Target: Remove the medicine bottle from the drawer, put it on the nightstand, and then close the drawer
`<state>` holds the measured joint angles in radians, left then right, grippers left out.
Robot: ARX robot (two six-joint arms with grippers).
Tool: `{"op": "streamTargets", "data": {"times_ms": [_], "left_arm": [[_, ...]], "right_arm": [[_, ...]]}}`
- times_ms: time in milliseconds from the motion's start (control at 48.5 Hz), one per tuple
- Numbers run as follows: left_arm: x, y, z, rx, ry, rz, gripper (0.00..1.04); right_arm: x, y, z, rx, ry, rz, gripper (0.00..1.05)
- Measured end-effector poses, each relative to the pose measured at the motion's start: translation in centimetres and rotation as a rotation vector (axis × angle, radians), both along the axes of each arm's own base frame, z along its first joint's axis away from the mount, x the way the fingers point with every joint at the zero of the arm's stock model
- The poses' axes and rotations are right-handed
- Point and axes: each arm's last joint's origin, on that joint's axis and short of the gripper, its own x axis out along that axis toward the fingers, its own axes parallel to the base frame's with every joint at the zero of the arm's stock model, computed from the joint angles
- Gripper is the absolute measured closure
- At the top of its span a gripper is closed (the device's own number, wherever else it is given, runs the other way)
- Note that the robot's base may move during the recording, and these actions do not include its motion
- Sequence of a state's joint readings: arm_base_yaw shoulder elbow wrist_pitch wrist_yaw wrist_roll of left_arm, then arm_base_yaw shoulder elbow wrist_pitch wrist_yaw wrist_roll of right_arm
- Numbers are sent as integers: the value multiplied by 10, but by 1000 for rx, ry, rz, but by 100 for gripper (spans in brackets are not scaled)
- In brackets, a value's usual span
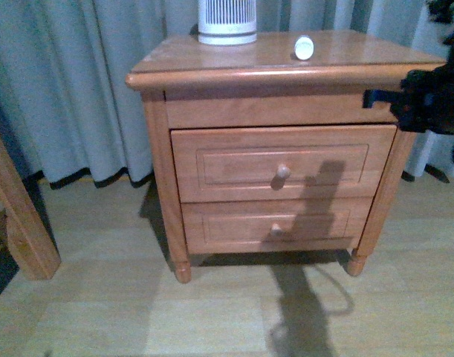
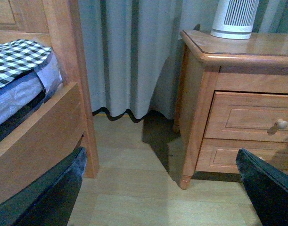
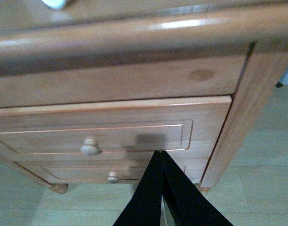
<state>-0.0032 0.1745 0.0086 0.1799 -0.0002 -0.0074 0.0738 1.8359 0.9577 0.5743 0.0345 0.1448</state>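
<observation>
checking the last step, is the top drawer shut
Shut: the drawer front sits flush in the nightstand frame, no gap showing.

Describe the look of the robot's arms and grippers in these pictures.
The right arm is black and blocky, with a dark cable looping below it. The right gripper has flat black fingers tapering to narrow tips. The left gripper fingers are glossy black, broad wedge-shaped plates. No markings show.

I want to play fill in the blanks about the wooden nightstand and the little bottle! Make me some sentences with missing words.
1. The medicine bottle lies on ____ of the nightstand.
2. The upper drawer is ____.
3. The right tool has its fingers pressed ____.
4. The ribbed device stands to the ____ of the bottle in the front view.

Missing words: top; closed; together; left
</observation>
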Motion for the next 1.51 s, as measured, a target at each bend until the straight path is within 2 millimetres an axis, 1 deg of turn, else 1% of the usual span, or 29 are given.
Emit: {"op": "streamTargets", "data": {"times_ms": [21, 62, 103, 124, 144, 227, 247, 309, 330, 351, 412, 454, 495, 536, 557, 619, 639, 680, 722, 784, 845, 1093, 1113, 1175, 1196, 1278, 1464, 1505], "left_arm": [[0, 0, 0, 0, 0, 0, 7], [0, 0, 0, 0, 0, 0, 7], [0, 0, 0, 0, 0, 0, 7], [0, 0, 0, 0, 0, 0, 7], [0, 0, 0, 0, 0, 0, 7], [0, 0, 0, 0, 0, 0, 7], [0, 0, 0, 0, 0, 0, 7], [0, 0, 0, 0, 0, 0, 7], [0, 0, 0, 0, 0, 0, 7], [0, 0, 0, 0, 0, 0, 7], [0, 0, 0, 0, 0, 0, 7], [0, 0, 0, 0, 0, 0, 7], [0, 0, 0, 0, 0, 0, 7], [0, 0, 0, 0, 0, 0, 7], [0, 0, 0, 0, 0, 0, 7], [0, 0, 0, 0, 0, 0, 7], [0, 0, 0, 0, 0, 0, 7], [0, 0, 0, 0, 0, 0, 7], [0, 0, 0, 0, 0, 0, 7], [0, 0, 0, 0, 1, 0, 7], [0, 0, 0, 0, 1, 0, 7], [0, 0, 0, 0, 1, 0, 7], [0, 0, 0, 0, 1, 0, 7], [0, 0, 0, 0, 1, 0, 7], [0, 0, 0, 0, 1, 0, 7], [0, 0, 0, 0, 1, 0, 7], [0, 0, 0, 0, 1, 0, 7], [0, 0, 0, 0, 1, 0, 7]], "right_arm": [[-4, 0, 5, 2, -6, 2, 102], [-29, -2, 31, 10, -42, 6, 102], [-48, -3, 47, 13, -64, 17, 102], [-59, -4, 55, 15, -77, 22, 102], [-64, -5, 59, 16, -84, 24, 102], [-106, -9, 85, 30, -138, 49, 102], [-123, -11, 94, 40, -154, 55, 102], [-159, -15, 106, 48, -186, 59, 102], [-176, -17, 109, 53, -200, 65, 102], [-194, -19, 112, 54, -214, 66, 102], [-229, -22, 113, 54, -241, 65, 102], [-254, -25, 109, 54, -266, 72, 102], [-270, -26, 103, 46, -309, 68, 102], [-281, -27, 99, 32, -362, 64, 96], [-285, -27, 95, 14, -395, 55, 91], [-287, -28, 81, -21, -420, 48, 81], [-287, -29, 75, -35, -400, 22, 83], [-286, -29, 59, -67, -346, -15, 92], [-285, -28, 35, -93, -311, -23, 102], [-285, -28, 5, -106, -306, -22, 102], [-285, -28, -12, -112, -296, -19, 102], [-286, -28, -11, -121, -310, -20, 102], [-286, -28, -11, -122, -310, -20, 99], [-286, -28, -11, -122, -310, -20, 83], [-286, -28, -11, -122, -310, -20, 79], [-286, -28, -11, -122, -310, -20, 59], [-286, -28, -11, -122, -310, -20, 28], [-286, -28, -11, -122, -310, -20, 18]]}}
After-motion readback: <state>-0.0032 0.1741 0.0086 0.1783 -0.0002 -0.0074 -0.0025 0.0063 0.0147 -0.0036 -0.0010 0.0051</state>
